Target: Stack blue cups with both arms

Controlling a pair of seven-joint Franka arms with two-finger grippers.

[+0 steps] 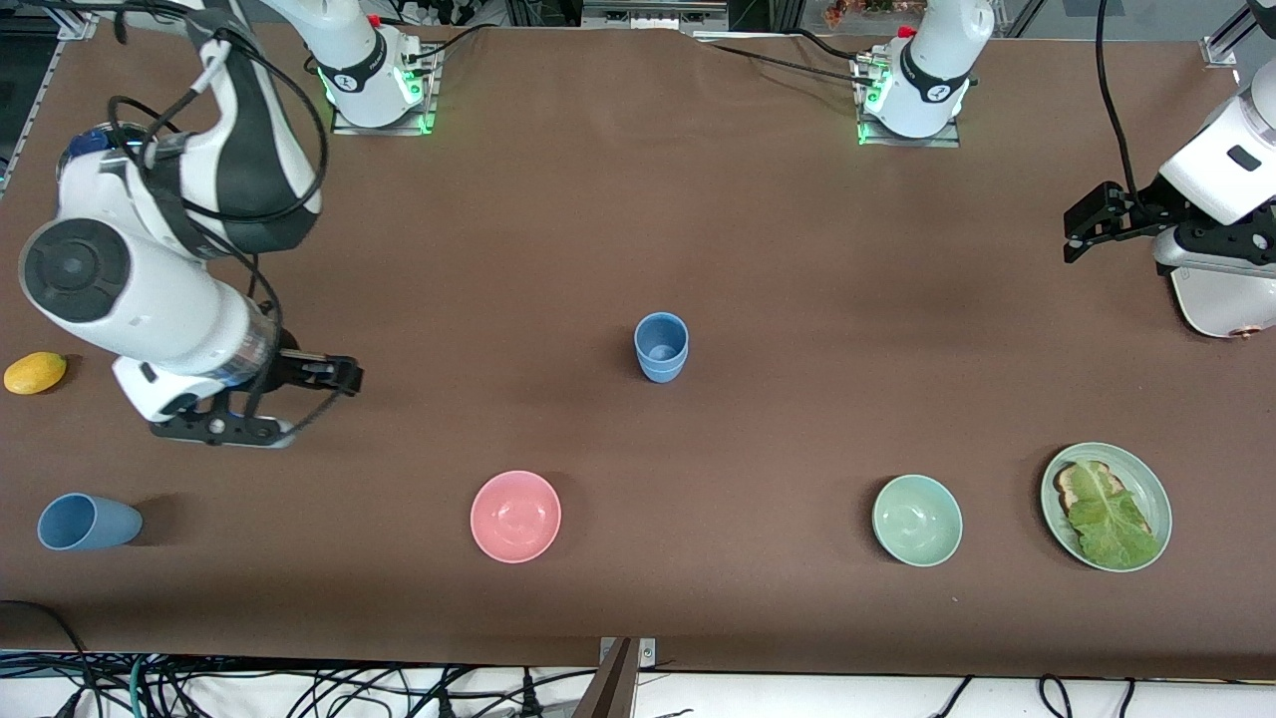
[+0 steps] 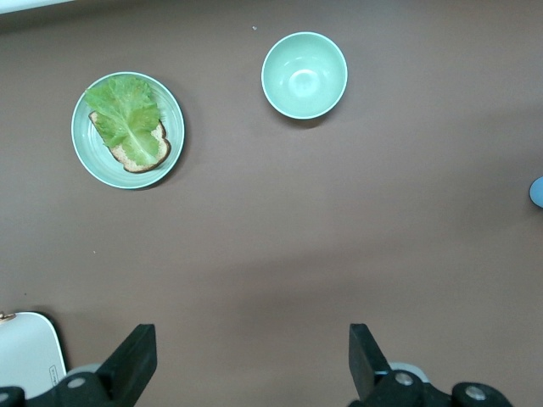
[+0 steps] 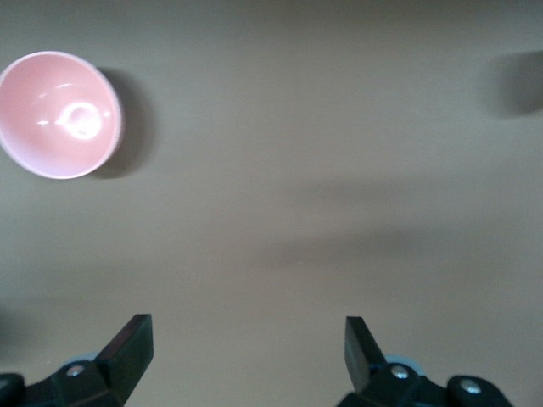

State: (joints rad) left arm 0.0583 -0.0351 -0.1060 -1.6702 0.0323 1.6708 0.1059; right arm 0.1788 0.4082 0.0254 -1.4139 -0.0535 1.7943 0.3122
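One light-blue cup stands upright in the middle of the table. Another blue cup lies on its side near the front edge at the right arm's end. My right gripper hovers open and empty over bare table, between these two cups; in its wrist view only the tabletop lies between the fingers. At the left arm's end my left gripper hangs open and empty over the table. The left wrist view shows a sliver of a blue cup at its edge.
A pink bowl, a green bowl and a green plate with toast and lettuce sit in a row near the front edge. A yellow fruit lies at the right arm's end. A white object sits under the left arm.
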